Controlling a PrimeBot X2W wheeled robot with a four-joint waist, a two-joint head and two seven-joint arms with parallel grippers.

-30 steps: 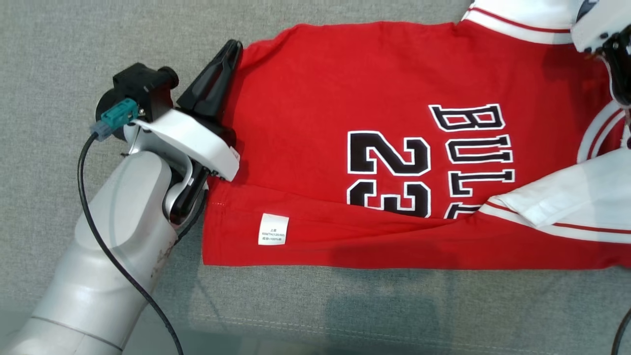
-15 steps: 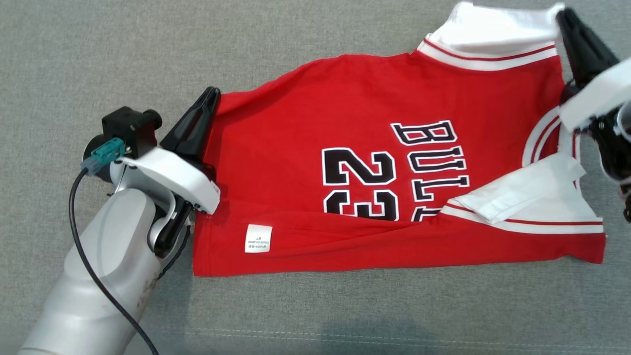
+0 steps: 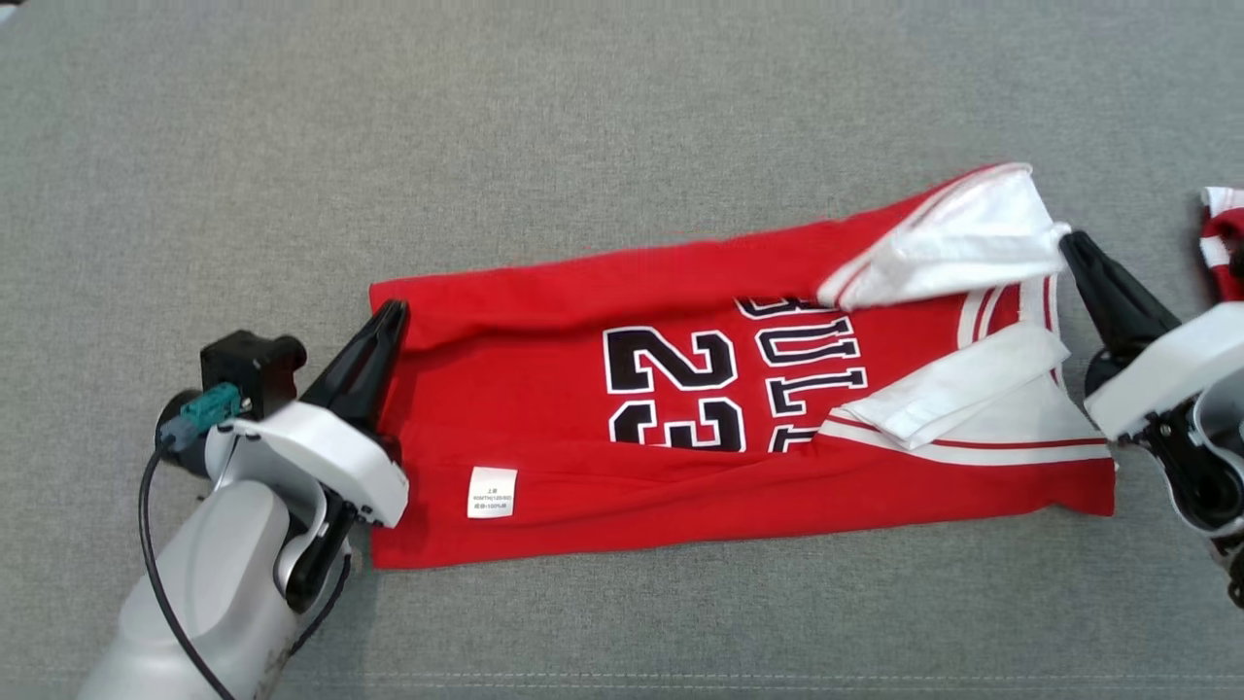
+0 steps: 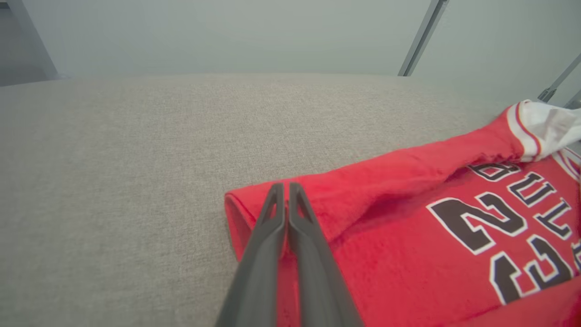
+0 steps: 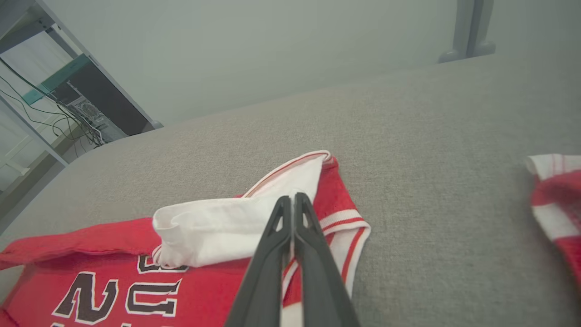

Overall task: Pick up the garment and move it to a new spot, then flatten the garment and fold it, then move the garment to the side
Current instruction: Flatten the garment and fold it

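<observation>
Now left gripper [image 3: 392, 313] clamping shut on red jersey [image 3: 544, 389] hem corner, right gripper [image 3: 1069, 241] likewise shut on its white sleeve edge; far edge rolling nearer than second ago, fold progressing; jersey spanning between grippers.

A grey woven-fabric worktop [image 3: 583, 117] spreads across the head view, with a pale stitched seam [image 3: 680, 679] running along its 6 o'clock edge. At 3 o'clock, a separate red-and-white striped scrap of cloth [image 3: 1223, 228] lies at the frame's edge (partly cut off, so its shape is unclear). In the right wrist view, a metal shelf rack [image 5: 41, 91] at 10 o'clock carries a black computer case [image 5: 104, 106] and loose dark cables [image 5: 27, 113]; a grey post [image 5: 470, 32] stands at 1 o'clock. In the left wrist view, a slanted grey bar [image 4: 422, 38] crosses the plain pale wall [image 4: 227, 32] at 1 o'clock.
</observation>
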